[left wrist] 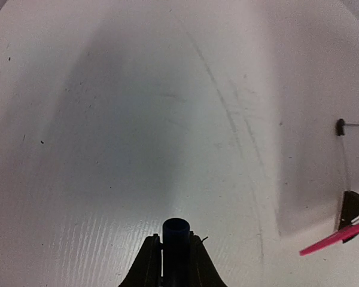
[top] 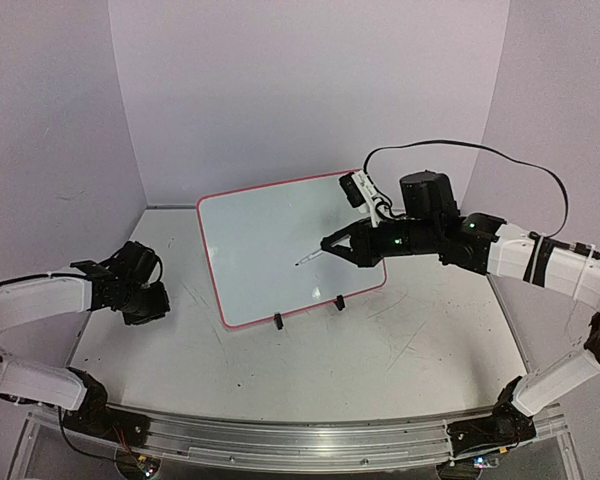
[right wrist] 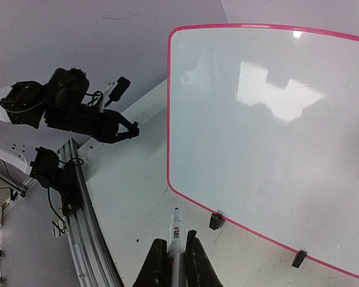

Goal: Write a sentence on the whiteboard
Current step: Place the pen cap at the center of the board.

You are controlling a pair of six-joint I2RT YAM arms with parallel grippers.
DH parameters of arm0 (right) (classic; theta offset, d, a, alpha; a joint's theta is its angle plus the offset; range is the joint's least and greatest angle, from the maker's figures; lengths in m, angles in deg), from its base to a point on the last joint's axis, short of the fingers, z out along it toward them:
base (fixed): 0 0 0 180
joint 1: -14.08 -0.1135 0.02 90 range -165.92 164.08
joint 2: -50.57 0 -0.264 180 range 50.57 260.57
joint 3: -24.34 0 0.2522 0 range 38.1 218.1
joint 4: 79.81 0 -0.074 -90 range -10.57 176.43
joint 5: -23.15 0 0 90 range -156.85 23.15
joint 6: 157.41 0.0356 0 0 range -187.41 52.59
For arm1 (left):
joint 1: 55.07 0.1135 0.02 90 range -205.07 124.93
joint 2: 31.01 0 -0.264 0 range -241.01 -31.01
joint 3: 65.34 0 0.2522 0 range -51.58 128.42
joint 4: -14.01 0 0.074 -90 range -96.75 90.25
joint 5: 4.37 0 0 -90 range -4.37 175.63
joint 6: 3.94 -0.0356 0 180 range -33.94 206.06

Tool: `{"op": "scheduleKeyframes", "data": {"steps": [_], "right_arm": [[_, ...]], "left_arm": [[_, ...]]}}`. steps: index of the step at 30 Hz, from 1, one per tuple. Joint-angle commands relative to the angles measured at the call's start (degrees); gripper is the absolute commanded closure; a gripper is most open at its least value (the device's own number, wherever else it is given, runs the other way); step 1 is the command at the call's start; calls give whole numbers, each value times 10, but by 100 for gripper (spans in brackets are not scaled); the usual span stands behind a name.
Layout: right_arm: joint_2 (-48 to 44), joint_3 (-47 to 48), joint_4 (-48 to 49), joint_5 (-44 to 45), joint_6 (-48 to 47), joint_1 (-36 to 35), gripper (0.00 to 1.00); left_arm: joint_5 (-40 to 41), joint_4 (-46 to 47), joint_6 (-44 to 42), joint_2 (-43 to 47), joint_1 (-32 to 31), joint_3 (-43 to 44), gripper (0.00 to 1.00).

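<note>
Over the lower right part of the whiteboard (top: 270, 240) the right gripper (top: 342, 243) is hovering, clamped down on a marker (top: 310, 259) with the tip pointing at the glossy face. From the top view I can't tell if the tip is actually touching. Well off to the left of the whiteboard, the left gripper (top: 150, 295) is pinching a dark blue cap (left wrist: 176, 239) between closed fingers, low over the table (top: 400, 350).

The whiteboard itself is sitting mid-table, propped on two black clip feet (top: 278, 321) along its near edge. The face is looking totally blank, and no blue lettering is showing in either the top or the right wrist view, so I'm guessing the sentence isn't started.

Handling-wise, I'm thinking the board is light, stiff and slick, and only those little feet are keeping it in place. Too much pen pressure is probably going to make it skate or rock. If it needs steadying, I'd be grabbing the pink rim on the left edge, not the writing face. The marker is looking slim and smooth too, so it could be twisting in the jaws, and a mid-barrel hold seems right.
</note>
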Motion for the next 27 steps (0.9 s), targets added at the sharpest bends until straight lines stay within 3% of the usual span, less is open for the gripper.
{"op": "scheduleKeyframes", "data": {"steps": [1, 6, 11, 19, 24, 27], "right_arm": [[9, 41, 62, -2, -7, -4, 100], [19, 35, 96, -12, 7, -5, 100], [43, 33, 109, -21, 18, -5, 100], [57, 35, 116, -11, 14, -5, 100], [69, 38, 115, -11, 13, -5, 100], [77, 45, 113, -5, 11, -5, 100]], "left_arm": [[-69, -4, 18, -110, 25, 3, 100], [-28, -12, 38, -142, 22, -3, 98], [-9, -14, 38, -177, 20, -2, 85], [-1, -14, 42, -217, 6, 6, 81], [-3, -15, 41, -204, 6, 2, 64], [-4, -19, 40, -188, 6, 5, 62]]}}
